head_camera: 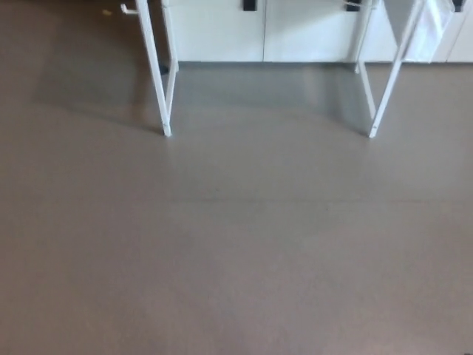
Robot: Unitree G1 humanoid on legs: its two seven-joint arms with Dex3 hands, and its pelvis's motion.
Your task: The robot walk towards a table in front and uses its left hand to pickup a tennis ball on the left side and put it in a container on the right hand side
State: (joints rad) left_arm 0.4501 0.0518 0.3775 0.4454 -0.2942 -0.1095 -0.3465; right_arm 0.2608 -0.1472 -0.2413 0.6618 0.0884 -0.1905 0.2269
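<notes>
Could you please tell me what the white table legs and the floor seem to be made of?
The table legs look like painted or powder-coated metal: slim, straight white bars with a smooth finish. The floor looks like smooth vinyl or sealed concrete, I cannot tell which: even grey-brown, with a faint straight seam, with a dull sheen.

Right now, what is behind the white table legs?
Behind the legs: white cabinets with dark handles, on the grey-brown floor. The tabletop lies above the picture's edge, so nothing on it shows.
</notes>
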